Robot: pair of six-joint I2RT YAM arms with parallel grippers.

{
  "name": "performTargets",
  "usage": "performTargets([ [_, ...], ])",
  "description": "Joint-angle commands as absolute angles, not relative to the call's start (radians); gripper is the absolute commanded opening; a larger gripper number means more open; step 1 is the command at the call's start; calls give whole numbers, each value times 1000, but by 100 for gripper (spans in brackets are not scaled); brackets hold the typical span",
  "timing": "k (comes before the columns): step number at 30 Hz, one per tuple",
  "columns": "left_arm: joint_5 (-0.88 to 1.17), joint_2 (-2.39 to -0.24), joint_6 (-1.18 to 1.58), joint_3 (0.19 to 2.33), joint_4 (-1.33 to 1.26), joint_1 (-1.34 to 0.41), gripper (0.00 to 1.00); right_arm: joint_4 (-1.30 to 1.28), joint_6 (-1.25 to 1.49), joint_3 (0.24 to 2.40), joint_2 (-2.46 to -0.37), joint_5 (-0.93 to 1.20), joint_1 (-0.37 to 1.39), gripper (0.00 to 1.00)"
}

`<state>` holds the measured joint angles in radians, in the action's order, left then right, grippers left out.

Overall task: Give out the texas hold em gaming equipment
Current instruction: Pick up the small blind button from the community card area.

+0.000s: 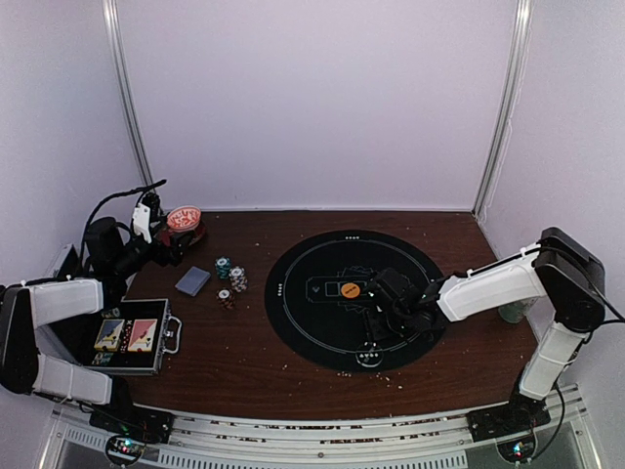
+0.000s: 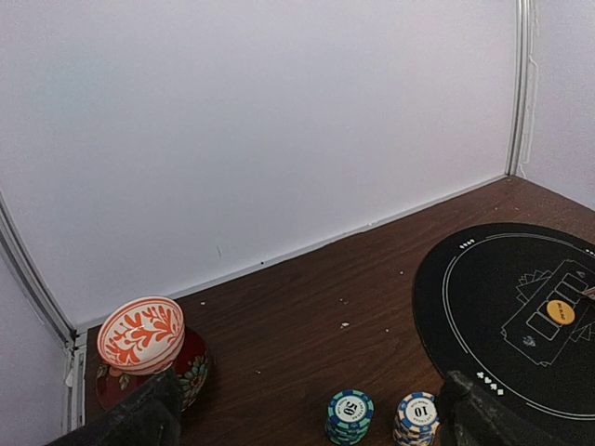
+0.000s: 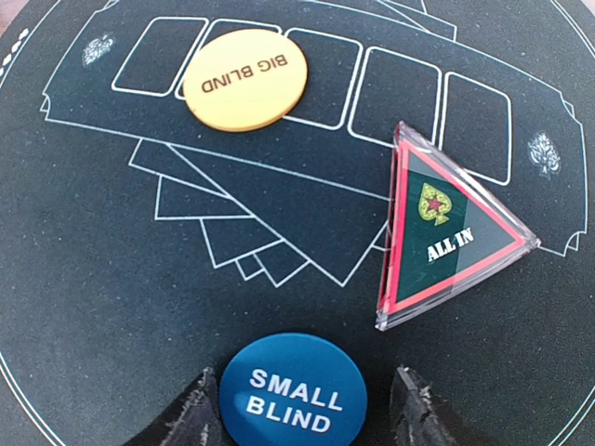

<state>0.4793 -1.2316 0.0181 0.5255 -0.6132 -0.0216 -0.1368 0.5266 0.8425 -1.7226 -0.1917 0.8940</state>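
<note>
**Markers on the mat, chips and cards to its left**

The round black mat (image 1: 322,332) lies right of centre on the table (image 1: 244,376). The black case (image 1: 132,337) sits near left. The left gripper (image 2: 311,400) gapes wide and holds nothing, by the red bowl (image 1: 184,220) at far left. The cards (image 1: 192,281) and chip stacks (image 1: 231,278) lie between case and mat. The right gripper (image 3: 305,395) has its jaws spread either side of the blue button (image 3: 293,390), not clamped on it. The orange button (image 3: 245,79) and the red triangle (image 3: 446,232) lie close by on the mat.

Soft, even light w/ faint shadows — top view slightly hazy, wrist views fairly sharp.
</note>
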Motion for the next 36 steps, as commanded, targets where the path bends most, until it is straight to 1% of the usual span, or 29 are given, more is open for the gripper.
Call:
performTargets([
  [1, 489, -1238, 16, 537, -663, -26, 98, -117, 535, 839, -1761, -172, 895, 59],
  [6, 488, -1239, 16, 538, -662, -27, 98, -128, 534, 849, -1762, -178, 905, 52],
  [13, 485, -1235, 15, 538, -660, -27, 98, -165, 536, 878, -1766, -229, 934, 48],
  [21, 484, -1235, 15, 538, -662, -26, 98, -209, 525, 951, -1768, -272, 943, 47],
  [28, 486, -1236, 17, 539, -660, -27, 98, -266, 487, 1151, -1846, -259, 944, 46],
  [36, 486, -1236, 19, 537, -664, -26, 98, -321, 437, 1505, -2083, -224, 947, 46],
])
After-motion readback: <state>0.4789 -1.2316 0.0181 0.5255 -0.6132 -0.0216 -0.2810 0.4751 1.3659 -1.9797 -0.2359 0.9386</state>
